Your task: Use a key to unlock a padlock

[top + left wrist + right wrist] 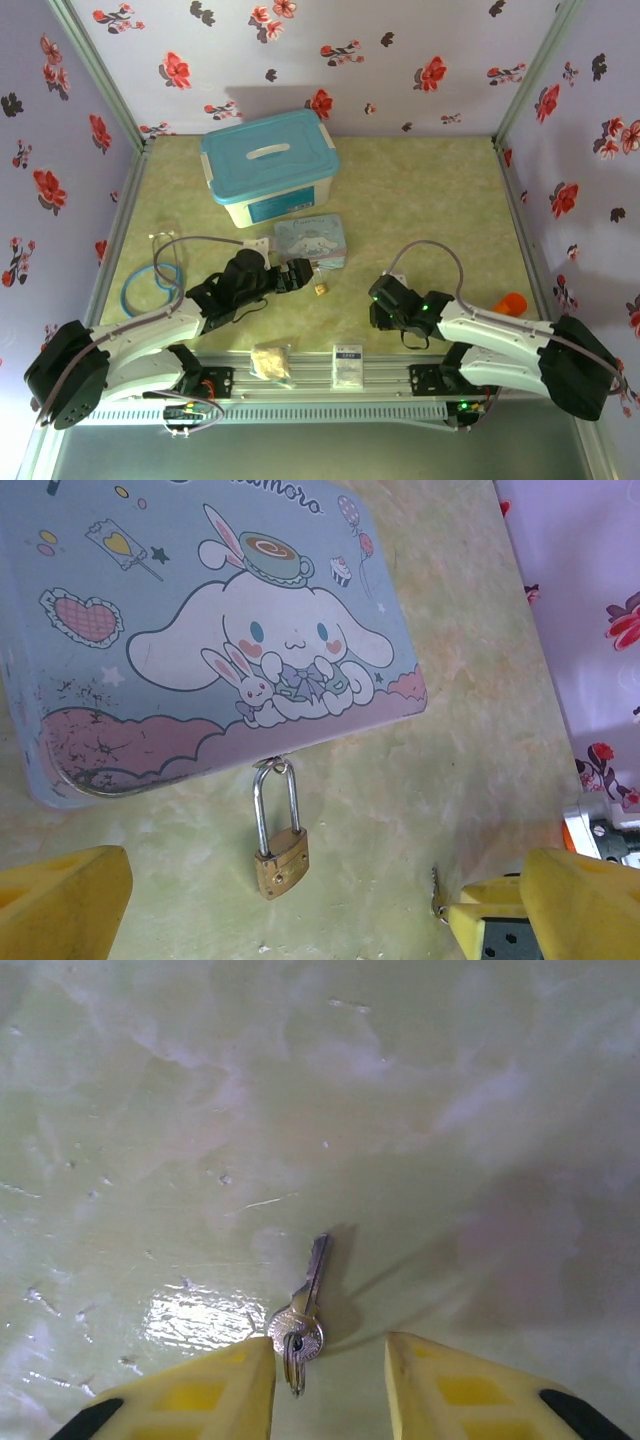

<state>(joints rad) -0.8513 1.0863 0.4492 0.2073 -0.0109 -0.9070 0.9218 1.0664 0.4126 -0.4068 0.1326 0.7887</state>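
Note:
The brass padlock (280,858) hangs by its silver shackle from the latch of the pastel cartoon tin (200,630) and rests on the table. My left gripper (325,905) is open just short of it, one yellow finger on each side. From above, the padlock (321,289) lies just right of the left gripper (303,276), below the tin (312,240). The small silver key (312,1285), with its ring, lies on the table between the fingers of my open right gripper (328,1348), its head against the left fingertip (245,1370). The key (437,888) also shows at the lower right of the left wrist view.
A white box with a blue lid (268,165) stands behind the tin. A white card packet (348,363) and a crumpled bag (270,362) lie at the near rail. A blue cable loop (150,285) is at the left, an orange object (510,303) at the right.

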